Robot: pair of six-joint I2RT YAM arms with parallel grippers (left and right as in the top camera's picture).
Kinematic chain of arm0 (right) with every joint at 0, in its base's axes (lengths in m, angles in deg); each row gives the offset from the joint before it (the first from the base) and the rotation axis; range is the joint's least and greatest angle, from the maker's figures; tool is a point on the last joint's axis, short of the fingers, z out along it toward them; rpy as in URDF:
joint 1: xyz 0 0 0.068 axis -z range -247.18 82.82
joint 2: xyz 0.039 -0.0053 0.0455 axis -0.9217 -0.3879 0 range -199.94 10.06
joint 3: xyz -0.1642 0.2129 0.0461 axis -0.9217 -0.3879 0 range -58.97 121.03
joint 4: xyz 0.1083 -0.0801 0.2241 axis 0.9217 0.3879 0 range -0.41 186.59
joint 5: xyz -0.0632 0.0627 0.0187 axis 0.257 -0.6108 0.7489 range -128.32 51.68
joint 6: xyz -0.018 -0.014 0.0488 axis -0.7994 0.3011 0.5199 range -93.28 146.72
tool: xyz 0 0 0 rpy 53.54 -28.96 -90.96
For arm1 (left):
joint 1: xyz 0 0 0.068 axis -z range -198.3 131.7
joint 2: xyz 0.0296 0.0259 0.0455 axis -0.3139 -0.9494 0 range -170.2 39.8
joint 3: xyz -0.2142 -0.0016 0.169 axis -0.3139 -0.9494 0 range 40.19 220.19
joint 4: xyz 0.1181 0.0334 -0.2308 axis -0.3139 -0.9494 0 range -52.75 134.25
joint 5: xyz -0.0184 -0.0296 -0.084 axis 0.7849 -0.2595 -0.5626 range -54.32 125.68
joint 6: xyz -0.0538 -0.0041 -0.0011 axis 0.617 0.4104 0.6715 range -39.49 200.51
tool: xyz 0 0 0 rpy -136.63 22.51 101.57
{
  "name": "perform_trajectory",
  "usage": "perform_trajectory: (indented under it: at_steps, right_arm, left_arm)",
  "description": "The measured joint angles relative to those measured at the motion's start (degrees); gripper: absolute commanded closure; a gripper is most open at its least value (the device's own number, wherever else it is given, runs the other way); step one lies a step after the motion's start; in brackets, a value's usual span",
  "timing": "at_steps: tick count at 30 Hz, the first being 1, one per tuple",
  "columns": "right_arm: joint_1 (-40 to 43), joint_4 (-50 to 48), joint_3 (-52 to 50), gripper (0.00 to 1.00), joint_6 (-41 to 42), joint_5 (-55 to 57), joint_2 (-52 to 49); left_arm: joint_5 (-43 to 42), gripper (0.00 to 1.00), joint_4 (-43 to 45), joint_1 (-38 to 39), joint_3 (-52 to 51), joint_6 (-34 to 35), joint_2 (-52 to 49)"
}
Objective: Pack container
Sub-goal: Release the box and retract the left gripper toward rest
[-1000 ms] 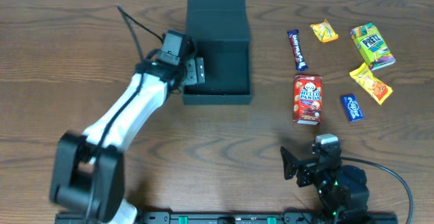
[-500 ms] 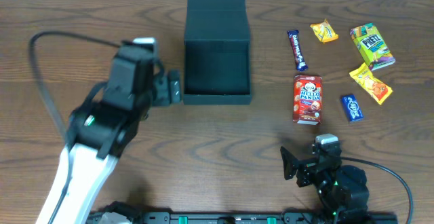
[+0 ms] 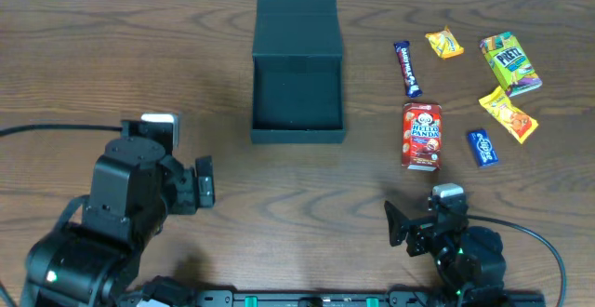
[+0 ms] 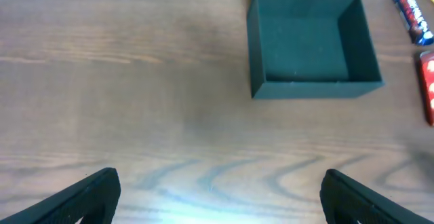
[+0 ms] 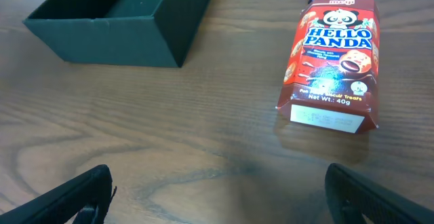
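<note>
The dark teal-black matte cardboard container sits open at the far middle of the brown wooden table. Its hinged flap lid is laid back on the far side and its inside is bare, so no snack is packed yet.

The snacks lie to its right. Nearest is a red Hello Panda carton, lying flat. Beyond it are a dark blue chocolate bar, a small yellow sachet, a green Pretz box, a yellow-orange packet and a small blue packet.

The left gripper hangs near and left of the container, fingers wide apart and holding nothing. The right gripper waits at the near right, likewise spread and empty.

The step in hand looks like the first pick, and the right arm is better placed for it. It should reach toward the carton and turn so the fingers straddle its narrow width, not its length. Coming down around the carton's middle and closing gently should avoid denting the thin card. The carton then needs lifting high enough to clear the container's right wall. Set flat against one wall, it leaves room for the rest. The container is probably light and may slide if knocked, so the left arm should keep clear of the opening.
</note>
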Motion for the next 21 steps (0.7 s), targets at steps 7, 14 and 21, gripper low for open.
perform_trajectory:
  at_steps: [7,14,21]
  right_arm:
    - [0.00,0.00,0.00,0.01,0.00,0.00,0.00]
    - [0.00,0.00,0.00,0.01,0.00,0.00,0.00]
    - [0.00,0.00,0.00,0.01,0.00,0.00,0.00]
  left_arm:
    - [-1.14,0.05,-3.85,0.00,0.00,0.00,2.10]
    - [-1.97,0.05,-3.98,0.00,0.00,0.00,2.69]
    - [-1.99,0.05,-5.03,0.00,0.00,0.00,2.71]
